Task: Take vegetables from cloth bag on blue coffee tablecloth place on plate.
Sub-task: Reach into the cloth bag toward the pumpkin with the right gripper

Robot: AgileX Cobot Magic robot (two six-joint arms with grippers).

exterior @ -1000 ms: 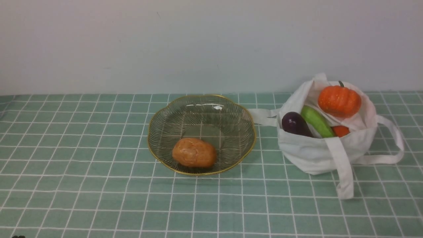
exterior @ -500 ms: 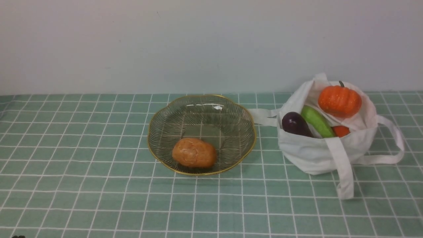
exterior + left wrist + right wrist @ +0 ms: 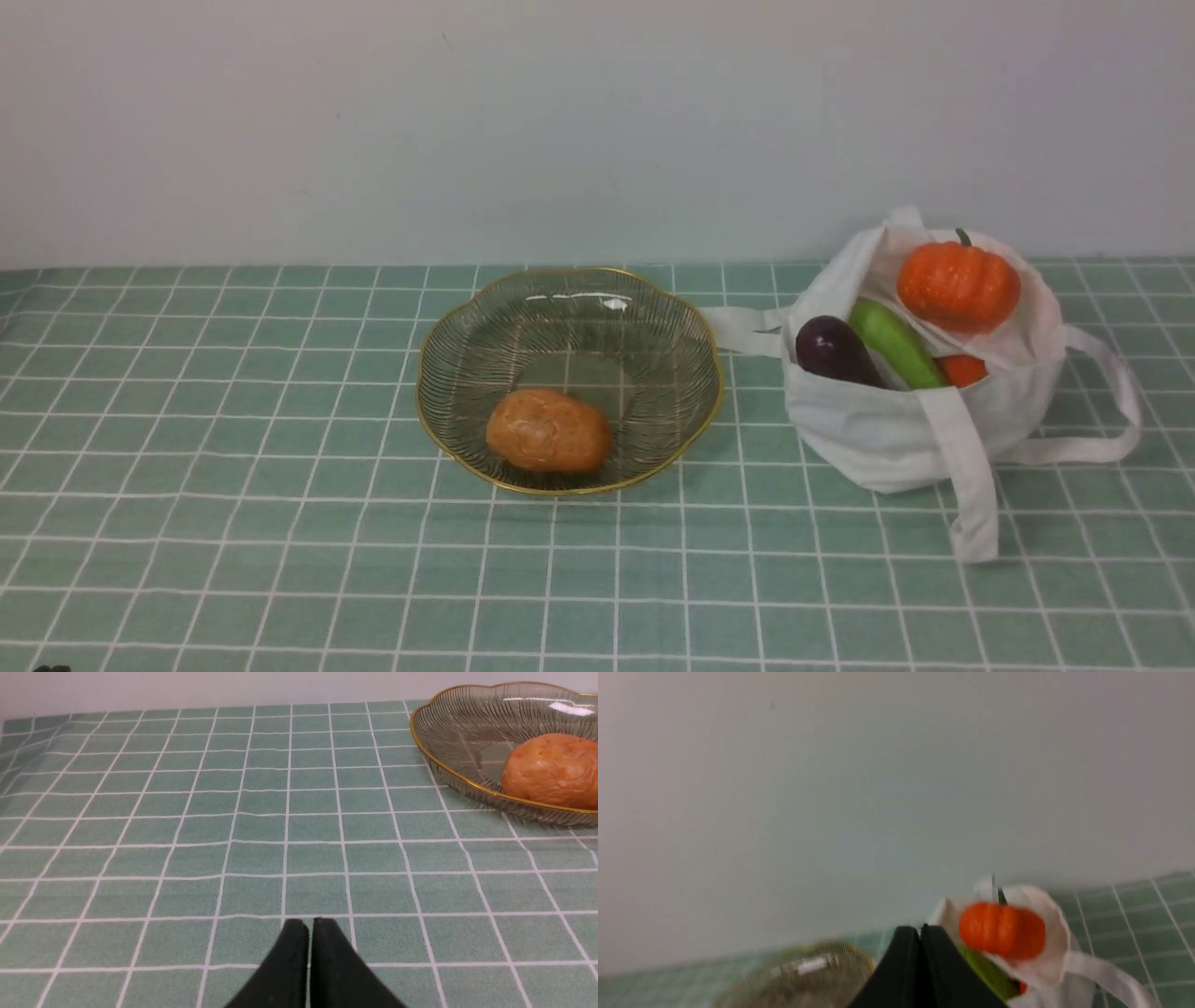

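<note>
Open left jaws and right jaws, both pressed together, empty. Take pumpkin (image 3: 958, 285), topmost in cloth bag (image 3: 896, 434) on table (image 3: 233, 523), across ribbed flanks: likely light, rigid, slick. Avoid limp fabric.

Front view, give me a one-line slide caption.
Potato in the glass plate; pumpkin, eggplant and cucumber in the white cloth bag beside it, on the teal checked tablecloth.

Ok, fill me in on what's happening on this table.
A two-armed robot is emptying the cloth bag onto the plate. The potato lies in the plate; the pumpkin, eggplant, cucumber and a small orange-red one sit in the bag. The left gripper and right gripper are shut, holding nothing.
</note>
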